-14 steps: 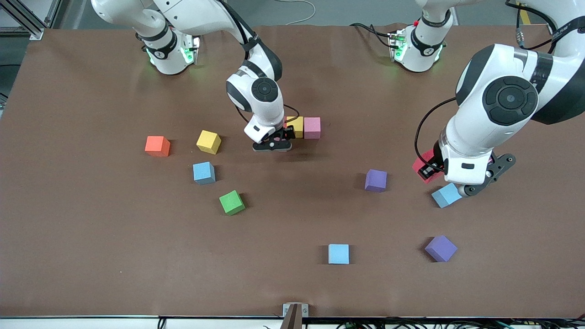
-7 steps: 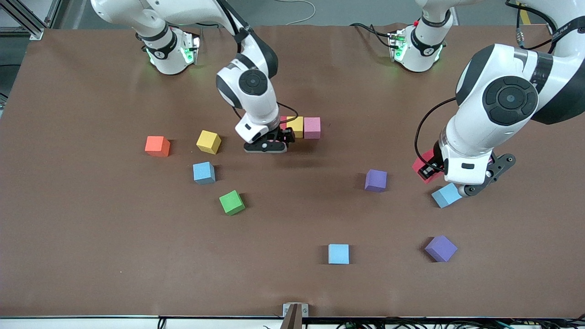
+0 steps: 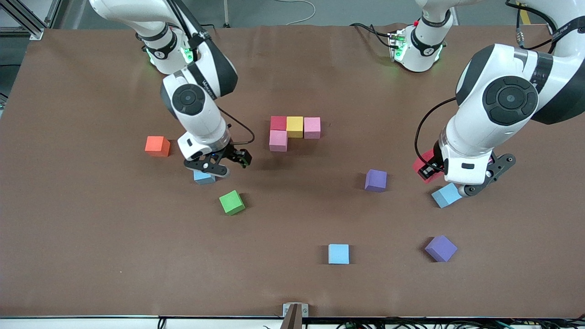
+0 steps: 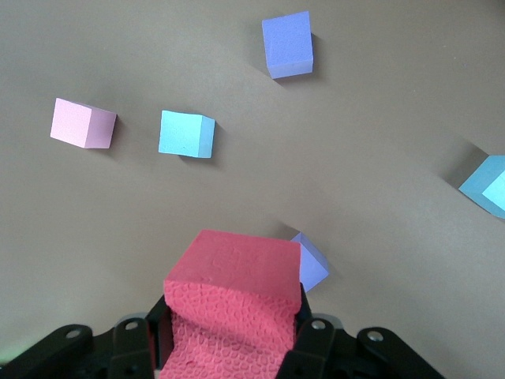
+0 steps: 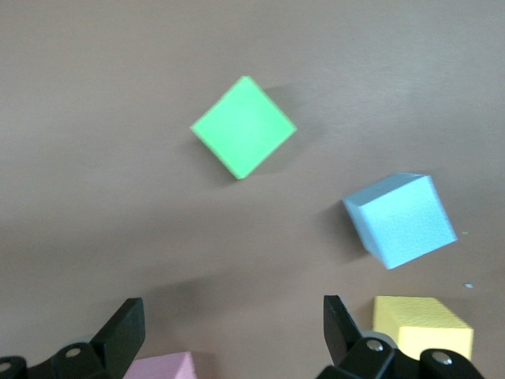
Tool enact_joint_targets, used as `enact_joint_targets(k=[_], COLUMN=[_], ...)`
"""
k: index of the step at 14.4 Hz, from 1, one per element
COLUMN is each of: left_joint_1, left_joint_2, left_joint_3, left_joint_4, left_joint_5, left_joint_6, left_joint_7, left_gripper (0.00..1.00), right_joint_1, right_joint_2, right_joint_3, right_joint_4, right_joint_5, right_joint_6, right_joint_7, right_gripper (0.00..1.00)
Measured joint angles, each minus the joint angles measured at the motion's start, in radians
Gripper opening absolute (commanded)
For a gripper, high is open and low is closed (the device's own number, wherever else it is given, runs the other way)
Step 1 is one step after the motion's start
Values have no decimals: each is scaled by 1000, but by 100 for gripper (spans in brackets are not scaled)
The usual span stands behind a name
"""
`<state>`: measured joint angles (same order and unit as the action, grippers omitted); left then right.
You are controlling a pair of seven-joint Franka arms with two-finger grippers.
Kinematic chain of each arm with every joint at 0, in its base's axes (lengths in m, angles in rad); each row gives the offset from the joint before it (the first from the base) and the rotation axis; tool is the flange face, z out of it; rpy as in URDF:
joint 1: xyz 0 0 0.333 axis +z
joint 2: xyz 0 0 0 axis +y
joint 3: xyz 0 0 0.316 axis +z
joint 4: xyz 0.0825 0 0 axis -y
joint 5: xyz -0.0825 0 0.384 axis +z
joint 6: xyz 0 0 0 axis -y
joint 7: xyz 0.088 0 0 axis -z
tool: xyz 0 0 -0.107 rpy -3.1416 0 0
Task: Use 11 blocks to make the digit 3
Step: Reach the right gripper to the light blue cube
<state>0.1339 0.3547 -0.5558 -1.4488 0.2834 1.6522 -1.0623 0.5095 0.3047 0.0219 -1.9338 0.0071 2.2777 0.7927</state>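
four blocks touching (L-shape), mid-table | other blocks scattered, nearer camera

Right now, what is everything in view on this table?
Joined blocks: 4, red, yellow and pink in a row, second pink touching the red; mid-table.
Blue blocks: 3, below right gripper, by left gripper, nearest the front camera.
Purple blocks: 2.
Green block: 1.
Orange block: 1.
Loose yellow block: 1.
Held red block: 1.
Table: brown.
Right gripper: open.
Left gripper: shut on held red block.
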Motion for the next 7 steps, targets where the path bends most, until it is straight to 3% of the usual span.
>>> enact_joint_targets(k=[7], left_joint_1=[0], left_joint_2=[0], left_joint_3=[0], left_joint_4=[0], left_joint_5=[0], left_joint_6=[0], left_joint_7=[0], left_gripper=[30], right_joint_1=[-29], right_joint_2=[5], right_joint_3=[0], right_joint_4=[-152], right_joint_5=[0], right_joint_6=[136], right_joint_7=[-66], right_gripper=[100])
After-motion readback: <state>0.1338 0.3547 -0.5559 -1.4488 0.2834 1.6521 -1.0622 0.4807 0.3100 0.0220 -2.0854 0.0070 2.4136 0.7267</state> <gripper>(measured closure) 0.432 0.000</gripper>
